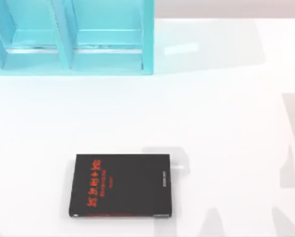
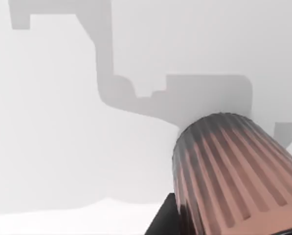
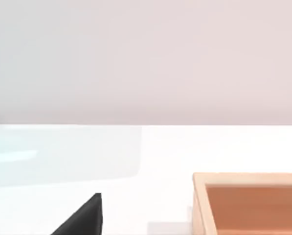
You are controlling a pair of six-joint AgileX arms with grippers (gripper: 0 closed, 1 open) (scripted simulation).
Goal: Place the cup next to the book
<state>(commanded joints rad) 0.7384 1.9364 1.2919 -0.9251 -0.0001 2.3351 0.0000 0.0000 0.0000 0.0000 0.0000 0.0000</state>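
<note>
The left gripper's grasp I cannot tell, so lower the cup gently upright (ribbed sides) onto bare desk beside the book.

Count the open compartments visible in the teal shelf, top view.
2. Both sit in the teal shelf at the table's far left: the left compartment and the right compartment. More may lie beyond the frame.

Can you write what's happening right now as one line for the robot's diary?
cup: close up in left wrist view, above white table | book: flat, front left | teal shelf: back left | not placed yet
</note>
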